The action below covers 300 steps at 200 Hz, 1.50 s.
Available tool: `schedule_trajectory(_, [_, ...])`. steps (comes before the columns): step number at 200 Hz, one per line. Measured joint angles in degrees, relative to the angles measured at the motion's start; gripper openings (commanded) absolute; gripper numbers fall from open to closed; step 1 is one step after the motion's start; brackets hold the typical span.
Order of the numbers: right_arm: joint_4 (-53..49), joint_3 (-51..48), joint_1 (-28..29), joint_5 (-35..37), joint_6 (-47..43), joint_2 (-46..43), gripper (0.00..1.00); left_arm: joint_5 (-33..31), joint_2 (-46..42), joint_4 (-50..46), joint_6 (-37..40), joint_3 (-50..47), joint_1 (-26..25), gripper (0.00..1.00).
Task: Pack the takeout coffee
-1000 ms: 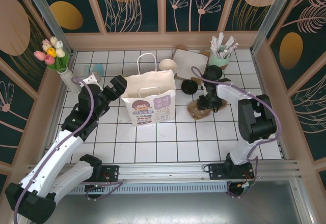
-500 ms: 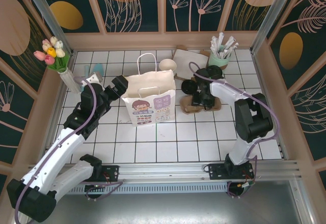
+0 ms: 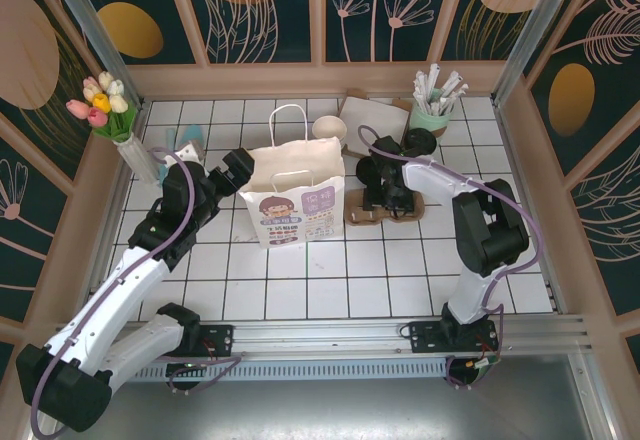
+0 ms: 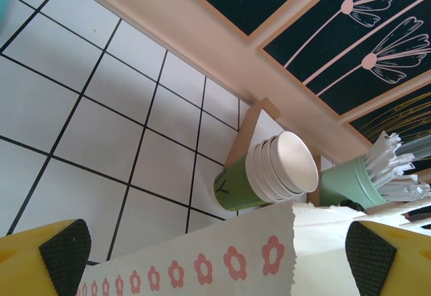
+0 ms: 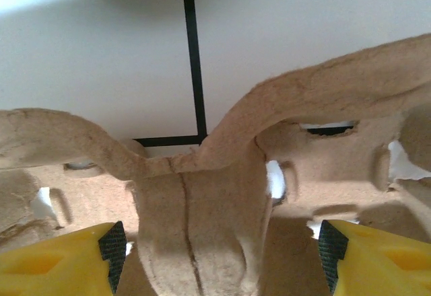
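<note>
While your left gripper hangs wide open over the rim of the white paper bag, your right gripper is released, jaws apart astride the middle ridge of the cardboard cup carrier. The takeout coffee stands on the tiled table just behind that carrier, outside the bag.

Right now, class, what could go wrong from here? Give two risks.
The right gripper, jaws open, straddles the pulp cup carrier; closing off-centre could skew or tear it. The takeout coffee stands just beyond the carrier, so a shove might topple it.
</note>
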Motion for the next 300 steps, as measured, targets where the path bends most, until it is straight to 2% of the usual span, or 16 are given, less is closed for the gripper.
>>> schedule_trajectory(31, [1.07,-0.13,0.28,0.39,-0.39,0.0,0.68,-0.02,0.0,0.02,-0.02,0.0,0.0,0.98])
schedule_trajectory(98, [1.97,-0.15,1.88,0.79,-0.28,0.0,0.62,-0.02,0.0,0.02,-0.02,0.0,0.0,0.99])
schedule_trajectory(160, [1.97,-0.15,1.92,1.9,-0.15,1.09,0.61,-0.02,-0.02,0.02,-0.02,0.0,0.0,0.99])
schedule_trajectory(217, [1.97,-0.15,2.1,2.64,0.24,1.75,0.48,-0.07,-0.81,0.0,0.2,0.02,0.0,0.99])
schedule_trajectory(275, [-0.7,-0.07,2.03,6.01,0.04,-3.67,0.43,-8.13,-5.09,-2.75,1.36,1.84,0.0,0.99])
schedule_trajectory(300, [-3.91,1.66,1.44,6.84,-0.39,-7.26,0.43,-7.17,-3.32,-2.64,6.08,6.91,0.04,0.99])
